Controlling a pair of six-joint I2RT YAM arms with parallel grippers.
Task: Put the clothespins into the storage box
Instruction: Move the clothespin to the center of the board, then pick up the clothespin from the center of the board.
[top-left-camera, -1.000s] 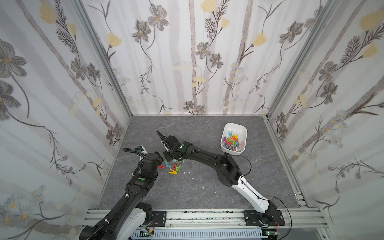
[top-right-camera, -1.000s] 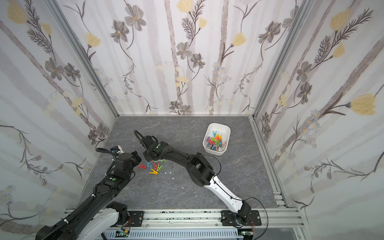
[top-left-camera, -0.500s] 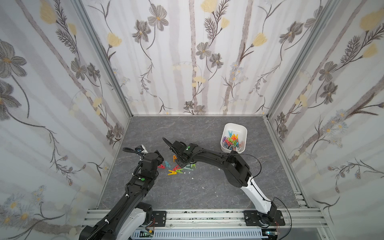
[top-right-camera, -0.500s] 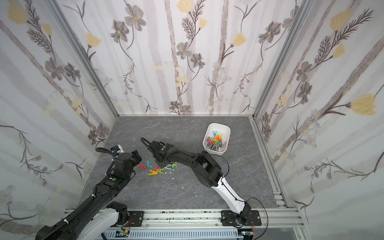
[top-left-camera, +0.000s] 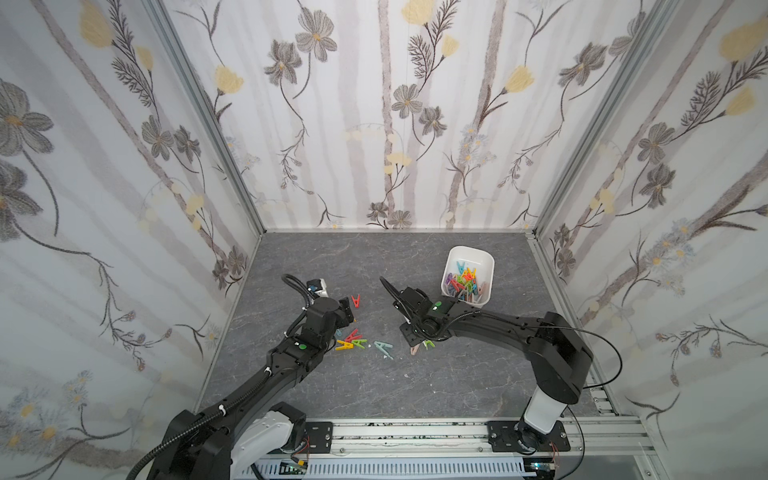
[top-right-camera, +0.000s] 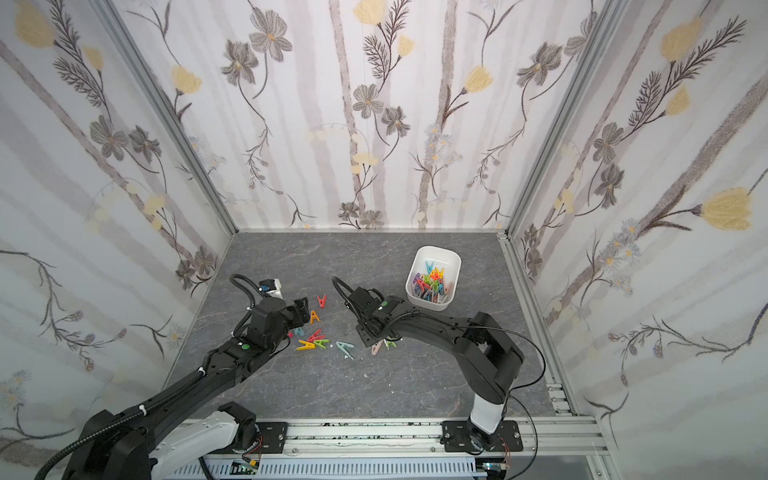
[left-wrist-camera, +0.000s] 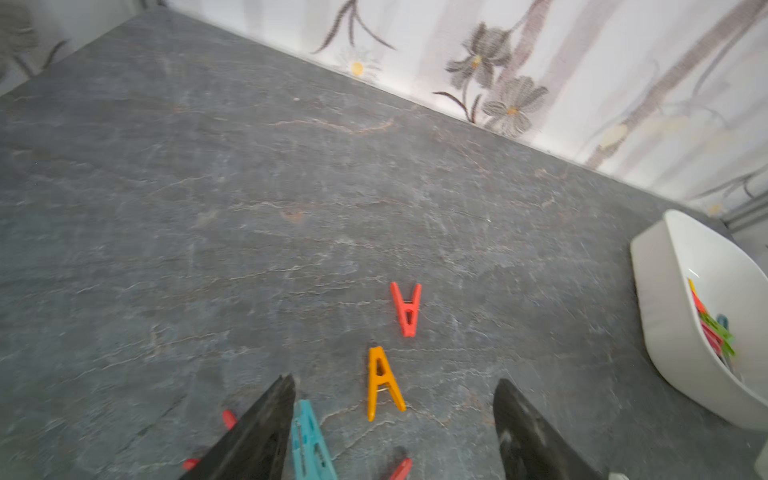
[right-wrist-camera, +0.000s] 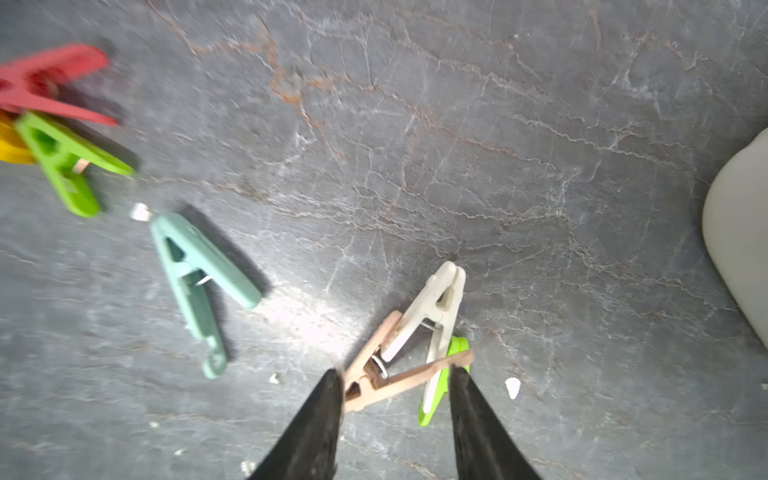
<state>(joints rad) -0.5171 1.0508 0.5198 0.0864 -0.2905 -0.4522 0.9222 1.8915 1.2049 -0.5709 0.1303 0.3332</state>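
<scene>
The right end effector (right-wrist-camera: 395, 374) straddles the beige clothespin (right-wrist-camera: 407, 381) on the tabletop (right-wrist-camera: 498, 166), near the storage box (top-left-camera: 469, 253). A white clothespin (right-wrist-camera: 436, 299) and a green clothespin (right-wrist-camera: 434, 399) lie tangled across it, so lift slowly to shed them. The left end effector (left-wrist-camera: 393, 378) hangs spread and empty

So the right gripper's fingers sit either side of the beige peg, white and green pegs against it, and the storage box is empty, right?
No: the storage box is not empty. Both top views show coloured clothespins heaped in it. The rest holds: in the right wrist view the right gripper straddles the beige peg, with the white peg and green peg against it.
</scene>
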